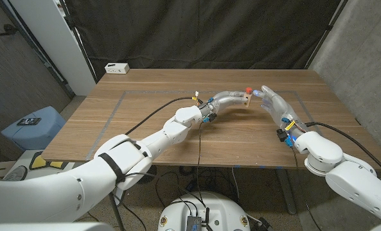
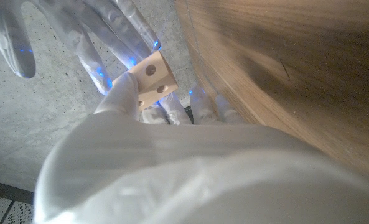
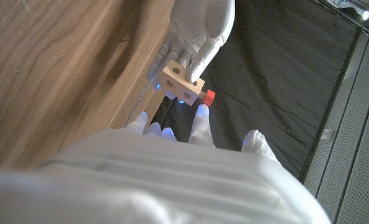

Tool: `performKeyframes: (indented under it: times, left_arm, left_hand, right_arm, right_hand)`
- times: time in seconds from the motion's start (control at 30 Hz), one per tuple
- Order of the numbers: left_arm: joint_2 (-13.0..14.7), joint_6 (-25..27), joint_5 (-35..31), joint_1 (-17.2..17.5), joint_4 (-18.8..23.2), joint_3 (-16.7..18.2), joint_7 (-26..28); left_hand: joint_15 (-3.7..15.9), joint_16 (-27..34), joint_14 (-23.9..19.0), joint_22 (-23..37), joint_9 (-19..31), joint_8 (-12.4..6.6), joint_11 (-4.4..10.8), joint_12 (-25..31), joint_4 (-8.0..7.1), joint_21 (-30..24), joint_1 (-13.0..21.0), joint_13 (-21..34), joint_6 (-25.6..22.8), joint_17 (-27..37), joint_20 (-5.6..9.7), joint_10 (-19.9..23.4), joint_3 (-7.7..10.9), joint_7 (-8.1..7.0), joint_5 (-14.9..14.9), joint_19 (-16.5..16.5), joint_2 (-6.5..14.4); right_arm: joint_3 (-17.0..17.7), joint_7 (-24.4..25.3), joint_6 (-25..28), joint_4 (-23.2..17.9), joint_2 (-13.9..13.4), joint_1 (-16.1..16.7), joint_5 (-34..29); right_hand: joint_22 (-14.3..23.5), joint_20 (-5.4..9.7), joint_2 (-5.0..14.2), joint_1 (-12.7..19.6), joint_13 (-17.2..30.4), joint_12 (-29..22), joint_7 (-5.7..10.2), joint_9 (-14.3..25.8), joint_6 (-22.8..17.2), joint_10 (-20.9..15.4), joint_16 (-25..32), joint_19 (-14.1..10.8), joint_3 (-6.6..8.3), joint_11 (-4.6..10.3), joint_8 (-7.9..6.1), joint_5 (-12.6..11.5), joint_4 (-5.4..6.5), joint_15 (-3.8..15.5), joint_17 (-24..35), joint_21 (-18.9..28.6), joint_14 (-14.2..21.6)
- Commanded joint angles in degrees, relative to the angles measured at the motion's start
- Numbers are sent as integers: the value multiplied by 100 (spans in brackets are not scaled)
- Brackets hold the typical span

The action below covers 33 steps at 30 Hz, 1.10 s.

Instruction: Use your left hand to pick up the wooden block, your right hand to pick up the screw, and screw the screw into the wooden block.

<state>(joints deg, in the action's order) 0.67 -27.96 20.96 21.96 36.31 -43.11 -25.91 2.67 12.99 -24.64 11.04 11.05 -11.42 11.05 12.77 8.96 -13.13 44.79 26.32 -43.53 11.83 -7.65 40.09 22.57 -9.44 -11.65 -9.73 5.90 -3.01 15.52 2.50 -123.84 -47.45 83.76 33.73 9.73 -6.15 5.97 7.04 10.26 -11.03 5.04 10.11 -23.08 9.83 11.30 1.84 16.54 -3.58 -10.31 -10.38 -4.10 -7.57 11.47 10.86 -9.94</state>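
Above the table's far middle, my left hand (image 1: 227, 99) grips the small wooden block (image 1: 243, 99). The red-headed screw (image 1: 248, 90) sticks out of the block's top. In the right wrist view the screw (image 3: 208, 96) juts from the side of the block (image 3: 181, 84), which the left hand (image 3: 200, 31) pinches from behind. My right hand (image 1: 275, 104) hovers just right of the block with fingers spread and holds nothing; its fingertips (image 3: 201, 112) come close to the screw. In the left wrist view the block (image 2: 152, 78) shows three holes, with the right hand (image 2: 78, 37) beyond it.
A white box (image 1: 117, 67) lies at the table's (image 1: 145, 128) far left corner. Grey tape lines mark a rectangle on the tabletop. A blue case (image 1: 33, 125) stands off the table to the left. Black curtains hang behind.
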Motion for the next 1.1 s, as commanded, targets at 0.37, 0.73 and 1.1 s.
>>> performKeyframes:
  times: [0.37,0.73,1.1]
  left_arm:
    - [125,148,-46,120,360,-55,127]
    - [125,152,-44,117,367,-68,126]
    - [161,183,-51,147,454,-74,169]
  left_hand:
    - [146,32,-35,29,30,-25,-30,30,-17,-26,-1,4,-153,15,-32,25,27,64,-33,-35,47]
    - [146,32,-34,29,30,-25,-35,29,-12,-25,5,3,-153,14,-33,23,29,69,-34,-32,46]
    - [149,34,-33,30,30,-26,-33,32,-9,-27,8,2,-155,14,-33,29,26,70,-34,-38,43]
  right_arm:
    - [-8,-308,-269,413,106,-170,57]
    - [-152,-448,-419,599,128,-379,26]
    - [-354,-588,-528,786,160,-628,58]
  right_hand:
    - [13,-48,6,-59,12,39,78,6,264,280,22,23,26,14,67,14,16,26,11,7,-608]
    - [14,-62,0,-88,12,61,145,5,417,379,8,77,20,54,76,17,25,20,17,-9,-666]
    - [15,-59,5,-155,13,78,168,3,528,492,3,139,6,122,68,26,64,32,35,-21,-733]
